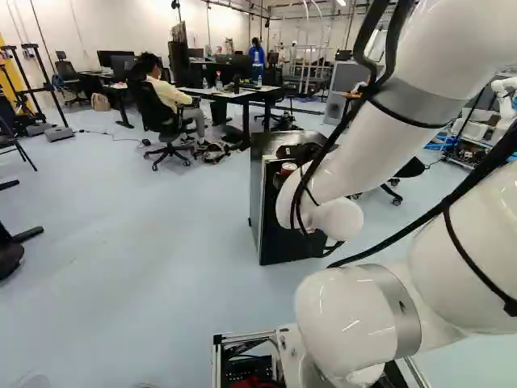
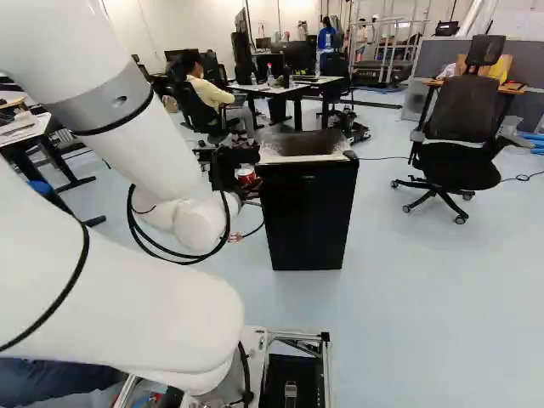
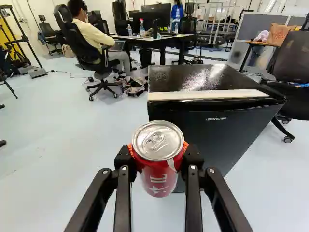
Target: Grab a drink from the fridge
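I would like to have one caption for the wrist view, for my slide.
The tool grips a red drink can, its lid unopened, before a black fridge.

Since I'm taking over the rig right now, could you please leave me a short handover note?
End effector: shut on the can, one finger on each side.
Can: outside the fridge, held above the floor.
Fridge: door looks shut.
Done: can grabbed.
Left: apparently nothing of the grab itself; I'd hold the grip until a drop-off is agreed.
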### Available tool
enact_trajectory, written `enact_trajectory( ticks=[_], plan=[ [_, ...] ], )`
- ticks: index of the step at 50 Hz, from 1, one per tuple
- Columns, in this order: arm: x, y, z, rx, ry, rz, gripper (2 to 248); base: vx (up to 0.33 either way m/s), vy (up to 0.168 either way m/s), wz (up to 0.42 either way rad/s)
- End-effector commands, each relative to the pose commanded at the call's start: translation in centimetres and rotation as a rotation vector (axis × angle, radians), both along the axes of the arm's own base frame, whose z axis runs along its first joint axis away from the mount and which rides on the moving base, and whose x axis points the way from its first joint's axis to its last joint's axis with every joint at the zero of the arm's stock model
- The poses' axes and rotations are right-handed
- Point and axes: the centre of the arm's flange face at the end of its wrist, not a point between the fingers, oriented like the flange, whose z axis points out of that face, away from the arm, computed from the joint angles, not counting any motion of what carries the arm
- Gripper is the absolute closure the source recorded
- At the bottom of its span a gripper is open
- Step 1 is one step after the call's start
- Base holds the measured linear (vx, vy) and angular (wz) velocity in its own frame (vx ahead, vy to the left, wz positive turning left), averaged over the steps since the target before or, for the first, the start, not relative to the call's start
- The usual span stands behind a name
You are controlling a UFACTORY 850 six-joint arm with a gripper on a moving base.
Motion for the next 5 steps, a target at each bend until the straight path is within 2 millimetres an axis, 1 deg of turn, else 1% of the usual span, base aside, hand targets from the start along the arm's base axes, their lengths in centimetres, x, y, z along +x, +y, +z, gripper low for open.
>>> enact_trajectory(
  ticks=[5],
  plan=[
    [0.00,0.00,0.00,0.000,0.000,0.000,151,0.000,0.000,0.000]
  ],
)
